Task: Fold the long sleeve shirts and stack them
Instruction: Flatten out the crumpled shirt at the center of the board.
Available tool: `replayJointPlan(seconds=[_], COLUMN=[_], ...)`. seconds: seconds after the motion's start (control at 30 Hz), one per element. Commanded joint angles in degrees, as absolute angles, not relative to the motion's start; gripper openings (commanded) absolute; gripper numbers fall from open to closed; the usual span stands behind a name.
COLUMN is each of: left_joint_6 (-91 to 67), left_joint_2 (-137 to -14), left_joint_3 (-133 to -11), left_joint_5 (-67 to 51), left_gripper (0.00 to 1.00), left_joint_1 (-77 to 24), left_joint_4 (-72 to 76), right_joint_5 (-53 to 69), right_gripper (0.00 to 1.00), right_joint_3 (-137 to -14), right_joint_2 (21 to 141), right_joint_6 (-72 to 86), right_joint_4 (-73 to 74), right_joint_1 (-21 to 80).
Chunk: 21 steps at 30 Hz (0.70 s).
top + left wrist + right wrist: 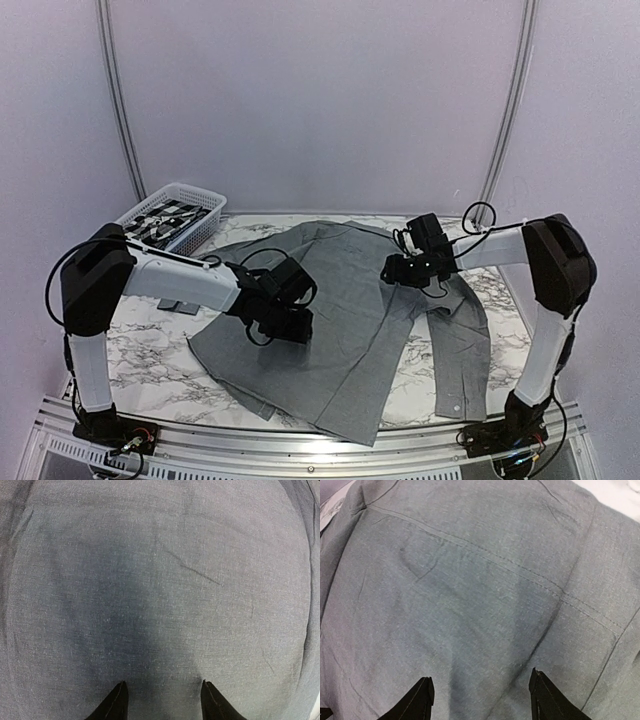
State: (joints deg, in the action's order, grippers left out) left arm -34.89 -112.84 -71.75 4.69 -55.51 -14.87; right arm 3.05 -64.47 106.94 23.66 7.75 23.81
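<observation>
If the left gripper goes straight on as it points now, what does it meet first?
The grey shirt: the left gripper points down at its flat fabric, jaws open, with nothing between. How close it already is, the wrist view does not settle.

A marble-patterned table carries a grey shirt spread flat across its middle, collar toward the far side and hem reaching the near edge. One sleeve runs down the right side. At the far left corner stands a white basket holding black-and-white patterned cloth.
</observation>
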Motion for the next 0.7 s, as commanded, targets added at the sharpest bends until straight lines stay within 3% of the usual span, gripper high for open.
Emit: replayJointPlan(seconds=[0.0,0.37,0.67], left_joint_6=[-36.93,-35.33,-33.48], left_joint_2=[-114.76,-109.18,-120.40], left_joint_3=[-73.32,-80.50,-94.22], left_joint_5=[0.96,10.23,17.22], left_gripper=[0.50,0.52,0.50], left_joint_1=[-55.72,-47.65,-35.12], left_joint_4=[-16.35,-18.52,-19.02], right_joint_5=[5.79,5.90,6.83], right_gripper=[0.61,0.61,0.61], right_joint_3=[-68.38,-74.74,-76.42], right_joint_2=[110.90,116.64,112.74], right_joint_6=[23.86,22.63,20.67], right_joint_4=[7.40,10.70,14.05], right_joint_1=[20.68,16.42,17.50])
